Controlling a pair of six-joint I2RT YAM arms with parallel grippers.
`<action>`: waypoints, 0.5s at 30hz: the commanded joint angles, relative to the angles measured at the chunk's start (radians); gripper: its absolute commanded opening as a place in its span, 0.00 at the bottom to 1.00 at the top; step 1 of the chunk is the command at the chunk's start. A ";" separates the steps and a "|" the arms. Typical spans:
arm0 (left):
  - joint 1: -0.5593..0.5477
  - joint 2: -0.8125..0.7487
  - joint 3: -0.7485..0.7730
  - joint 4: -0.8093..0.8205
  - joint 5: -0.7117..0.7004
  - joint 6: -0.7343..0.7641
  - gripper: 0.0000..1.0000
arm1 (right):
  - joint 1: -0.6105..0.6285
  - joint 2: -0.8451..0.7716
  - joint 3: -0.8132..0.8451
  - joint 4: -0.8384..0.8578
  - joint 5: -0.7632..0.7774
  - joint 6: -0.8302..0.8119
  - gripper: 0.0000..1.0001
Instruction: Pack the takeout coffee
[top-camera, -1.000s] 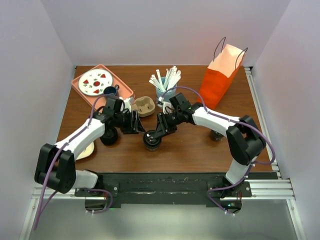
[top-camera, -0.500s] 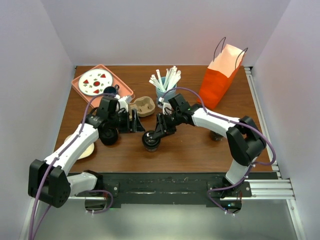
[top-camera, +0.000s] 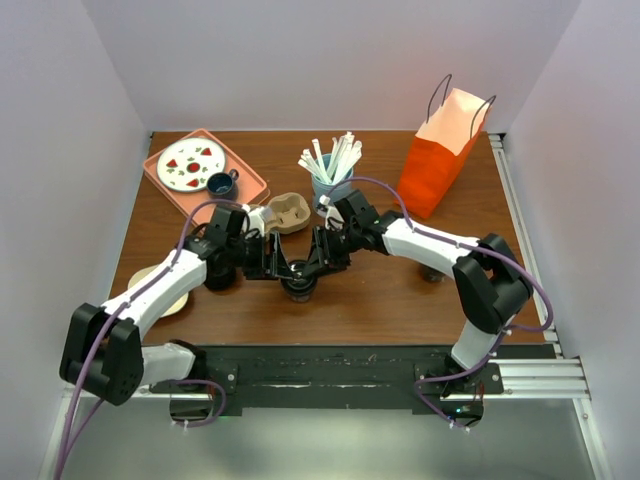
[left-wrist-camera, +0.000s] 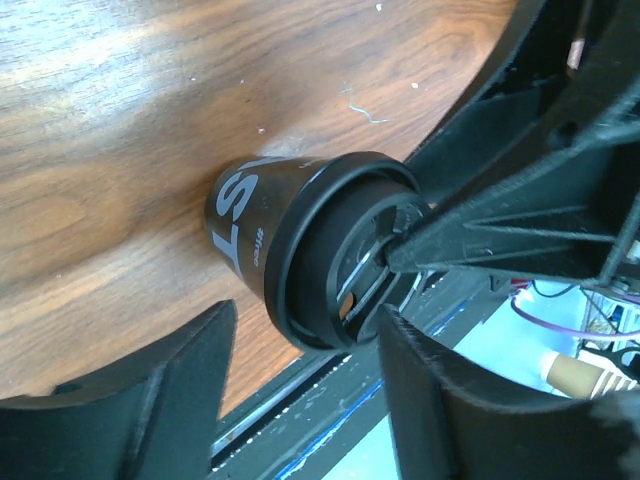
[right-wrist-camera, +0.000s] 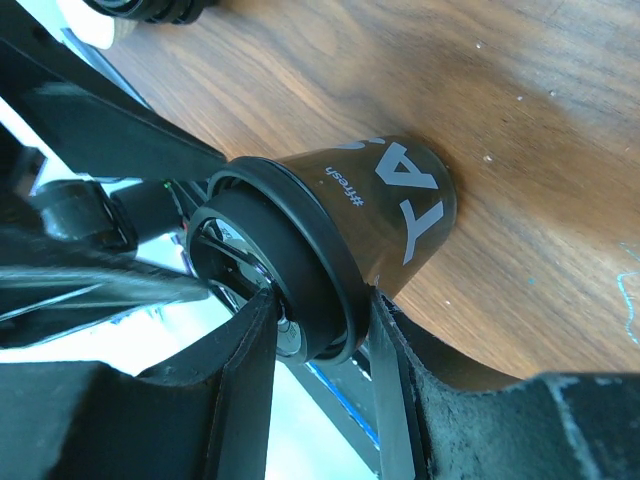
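Now the left gripper (top-camera: 279, 267) has swung in, jaws spread empty around the coffee cup (top-camera: 298, 284) clamped by the right gripper (top-camera: 313, 265); handover looks likely.

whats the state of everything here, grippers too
coffee cup: upright, lid on
right gripper: shut on the coffee cup at its lid
left gripper: open, facing the cup
paper bag: upright, mouth open
cup carrier: wells empty
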 joint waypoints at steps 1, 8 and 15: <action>-0.021 0.030 0.000 0.054 -0.020 -0.011 0.57 | 0.017 -0.001 -0.053 0.006 0.114 0.052 0.30; -0.033 0.049 0.021 0.047 -0.099 0.027 0.42 | 0.017 -0.059 -0.070 0.013 0.111 0.069 0.36; -0.034 0.125 0.043 0.018 -0.076 0.120 0.40 | 0.015 -0.117 -0.008 -0.105 0.105 0.003 0.53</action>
